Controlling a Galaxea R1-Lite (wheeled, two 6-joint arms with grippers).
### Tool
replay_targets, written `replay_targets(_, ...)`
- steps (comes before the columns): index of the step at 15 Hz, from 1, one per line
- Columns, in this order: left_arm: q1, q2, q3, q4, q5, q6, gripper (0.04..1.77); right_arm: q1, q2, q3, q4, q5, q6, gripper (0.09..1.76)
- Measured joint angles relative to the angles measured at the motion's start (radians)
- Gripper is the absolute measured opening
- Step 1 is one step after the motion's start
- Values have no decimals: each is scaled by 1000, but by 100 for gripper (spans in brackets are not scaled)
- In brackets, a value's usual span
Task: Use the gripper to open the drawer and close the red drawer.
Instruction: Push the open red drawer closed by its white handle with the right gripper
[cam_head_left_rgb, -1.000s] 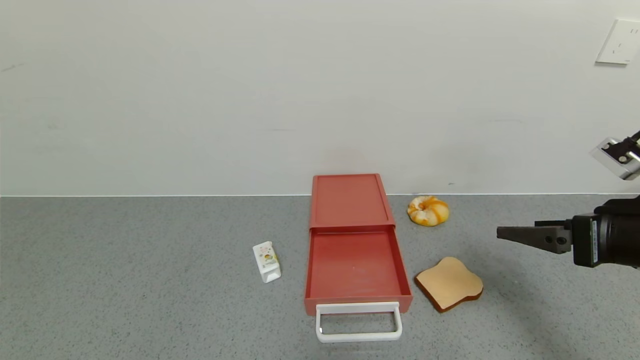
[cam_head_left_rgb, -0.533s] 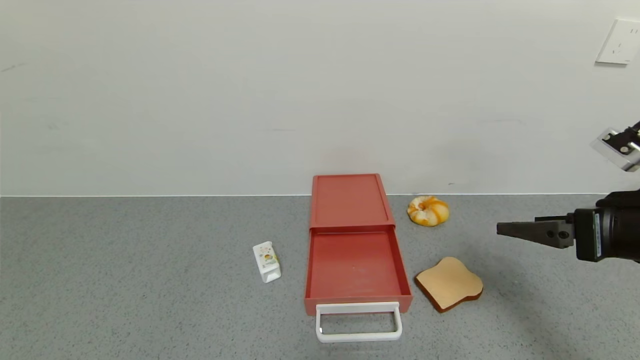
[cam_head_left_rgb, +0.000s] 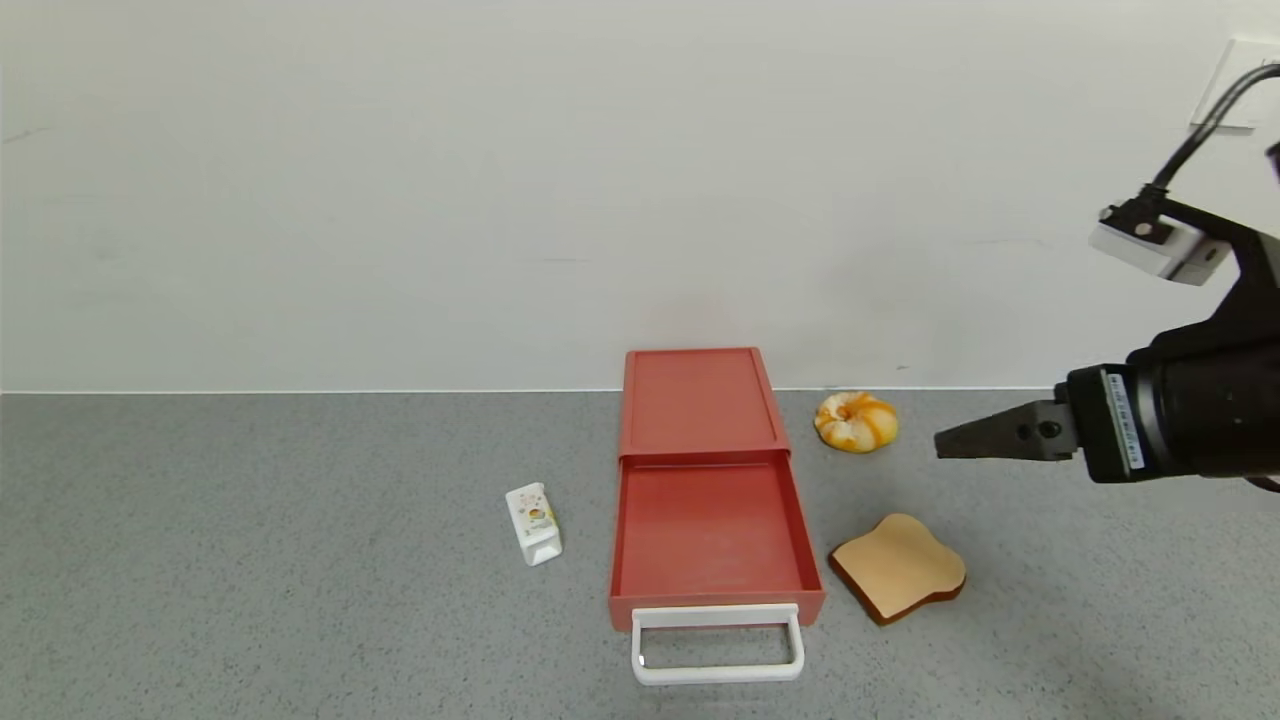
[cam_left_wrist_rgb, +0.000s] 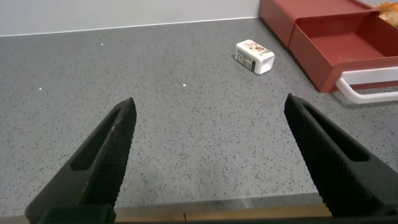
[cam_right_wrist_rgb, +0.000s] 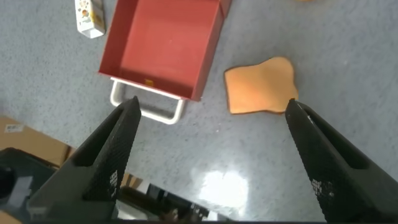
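Half the job looks done, judging by how things lie: the drawer (cam_head_left_rgb: 712, 535) stands pulled well out of its red case at centre frame in the head view, its tray empty and its white loop handle (cam_head_left_rgb: 717, 643) lying on the counter (cam_head_left_rgb: 250, 560) at the lower centre. Closing it is what is left, and nothing is touching the handle or the drawer front.

In the head view the right gripper (cam_head_left_rgb: 940, 445) comes in from the right edge at mid-height, its tip pointing left, near the swirled bun (cam_head_left_rgb: 856, 421) and above the toast slice (cam_head_left_rgb: 899, 566), well apart from the drawer. From this side its jaws overlap and their gap cannot be read. The right wrist view settles it: they stand wide, holding nothing, with the open drawer at upper left and the toast at upper right between them. That view also shows the counter's near edge with a cardboard box (cam_right_wrist_rgb: 28, 140) at lower left, which the head view misses.

The left gripper (cam_left_wrist_rgb: 217, 162) does not appear in the head view at all; only its own wrist view shows it, jaws wide and empty over bare counter, with the small white carton (cam_left_wrist_rgb: 255, 56) and the drawer's corner at upper right.
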Motion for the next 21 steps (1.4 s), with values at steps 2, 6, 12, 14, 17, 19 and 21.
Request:
replay_targets(2,0,0,0,0,0,0,172,94,69,-96,86,-59,79,171)
replay_targets(6,0,0,0,1,1,-1,172,234,232,-244,191,-149,216,171)
replay_targets(12,0,0,0,1,1,0,172,346,424,-322,239,-211,332,171)
replay_targets(14,0,0,0,2,1,0,172,370,472,-329,246,-214,356,171)
replay_targets(17,0,0,0,2,1,0,172,405,534,-333,252,-215,387,171)
replay_targets(19,0,0,0,2,1,0,172,422,571,-343,272,-216,410,171)
replay_targets(21,0,0,0,2,1,0,172,430,610,-355,276,-216,430,171)
